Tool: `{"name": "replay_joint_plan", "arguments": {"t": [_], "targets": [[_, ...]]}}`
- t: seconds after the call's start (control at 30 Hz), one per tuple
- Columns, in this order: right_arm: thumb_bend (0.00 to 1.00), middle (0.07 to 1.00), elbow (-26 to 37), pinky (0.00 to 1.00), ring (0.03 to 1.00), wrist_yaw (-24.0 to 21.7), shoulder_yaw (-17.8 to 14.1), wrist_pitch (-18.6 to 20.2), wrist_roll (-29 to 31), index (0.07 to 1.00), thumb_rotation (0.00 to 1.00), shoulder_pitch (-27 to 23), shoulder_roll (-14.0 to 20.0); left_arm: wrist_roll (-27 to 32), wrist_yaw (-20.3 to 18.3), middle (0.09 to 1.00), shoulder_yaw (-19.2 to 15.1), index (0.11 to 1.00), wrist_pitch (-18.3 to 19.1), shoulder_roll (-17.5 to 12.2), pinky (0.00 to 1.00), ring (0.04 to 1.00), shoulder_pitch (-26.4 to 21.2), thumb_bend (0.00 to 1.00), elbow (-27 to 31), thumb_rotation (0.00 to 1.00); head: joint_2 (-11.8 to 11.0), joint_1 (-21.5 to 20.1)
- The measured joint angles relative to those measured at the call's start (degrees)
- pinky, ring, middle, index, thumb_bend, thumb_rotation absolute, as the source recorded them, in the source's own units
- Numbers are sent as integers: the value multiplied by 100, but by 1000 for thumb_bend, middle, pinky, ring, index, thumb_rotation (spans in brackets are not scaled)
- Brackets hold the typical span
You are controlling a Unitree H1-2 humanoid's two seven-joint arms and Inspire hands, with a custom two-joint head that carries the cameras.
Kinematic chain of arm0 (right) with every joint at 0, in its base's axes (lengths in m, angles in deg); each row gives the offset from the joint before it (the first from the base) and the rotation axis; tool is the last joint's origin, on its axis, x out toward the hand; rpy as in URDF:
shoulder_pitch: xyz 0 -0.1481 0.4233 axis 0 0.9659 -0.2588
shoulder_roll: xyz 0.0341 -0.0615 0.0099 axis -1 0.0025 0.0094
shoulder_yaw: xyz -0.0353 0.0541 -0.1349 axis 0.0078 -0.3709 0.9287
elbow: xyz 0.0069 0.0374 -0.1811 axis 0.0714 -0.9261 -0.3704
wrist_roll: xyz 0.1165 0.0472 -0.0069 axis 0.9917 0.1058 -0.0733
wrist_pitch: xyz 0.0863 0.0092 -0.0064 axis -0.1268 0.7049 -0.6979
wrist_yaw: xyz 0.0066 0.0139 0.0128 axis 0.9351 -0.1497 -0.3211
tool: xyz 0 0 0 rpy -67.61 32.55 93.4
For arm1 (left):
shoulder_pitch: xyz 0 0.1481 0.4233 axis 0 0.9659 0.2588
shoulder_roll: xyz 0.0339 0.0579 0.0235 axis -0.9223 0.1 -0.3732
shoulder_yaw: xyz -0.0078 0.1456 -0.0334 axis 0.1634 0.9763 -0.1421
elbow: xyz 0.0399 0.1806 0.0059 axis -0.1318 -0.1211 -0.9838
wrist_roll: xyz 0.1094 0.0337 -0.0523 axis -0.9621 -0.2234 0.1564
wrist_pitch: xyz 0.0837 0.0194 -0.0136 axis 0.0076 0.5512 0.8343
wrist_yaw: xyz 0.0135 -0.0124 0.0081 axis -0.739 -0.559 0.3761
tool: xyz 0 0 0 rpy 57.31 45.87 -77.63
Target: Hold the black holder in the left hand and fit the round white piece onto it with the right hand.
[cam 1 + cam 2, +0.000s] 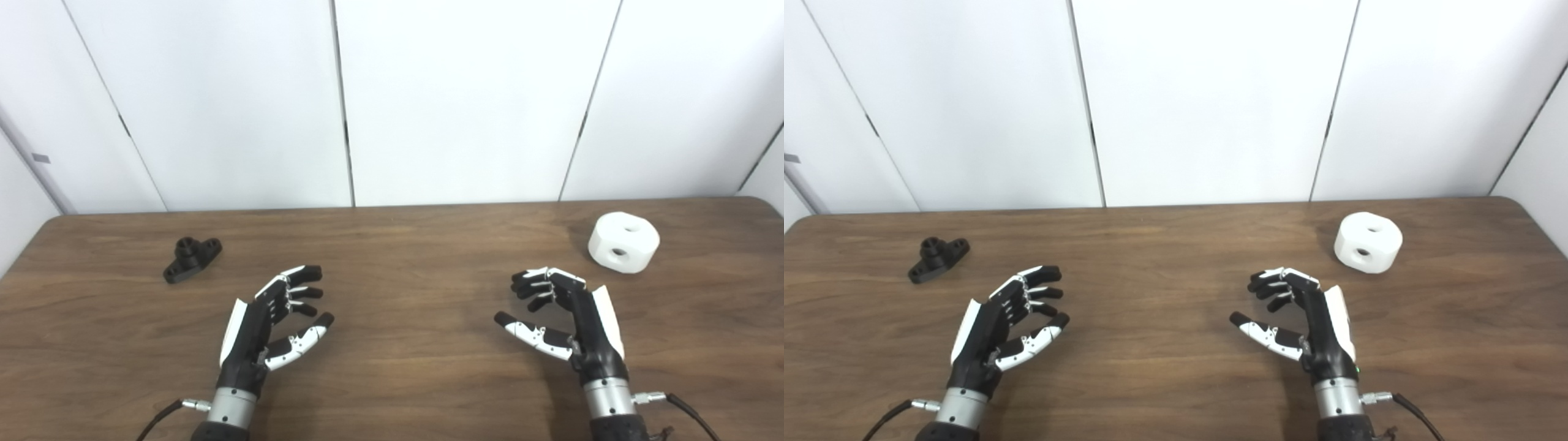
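Beyond left robot hand (263, 327), black holder (192, 258), white piece (623, 241) beyond right robot hand (566, 321)

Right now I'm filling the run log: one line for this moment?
stage: start | left hand: open, empty | right hand: open, empty | black holder: table, far left | round white piece: table, far right

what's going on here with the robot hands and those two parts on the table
Nothing is being handled yet. Both hands hang over the wooden table, empty, with fingers apart: the left hand near the middle left, the right hand near the middle right. The black holder lies untouched at the far left, and the round white piece sits at the far right, beyond the right hand. The fitting has not begun.
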Motion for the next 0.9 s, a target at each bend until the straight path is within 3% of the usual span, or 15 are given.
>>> {"name": "replay_joint_plan", "arguments": {"t": [0.43,0.47,0.6,0.9], "targets": [[500,636,1,430,556,-5,-2,-1,20,497,131,0,7,1,-4,768,15,741,48,11,584,692,1,506,11,0,0,132],[499,638,0,431,557,-10,-4,-2,38,497,132,1,10,-9,-3,766,25,741,48,12,581,688,1,509,11,0,-61,593],[498,645,-1,440,558,-63,-33,-3,70,496,127,13,41,3,-13,771,76,741,48,65,603,717,-8,524,6,0,-193,1483],[497,642,32,429,553,-174,-328,65,287,496,114,131,396,-268,116,760,264,736,-167,408,565,706,-222,530,-278,0,-536,2443]]}}
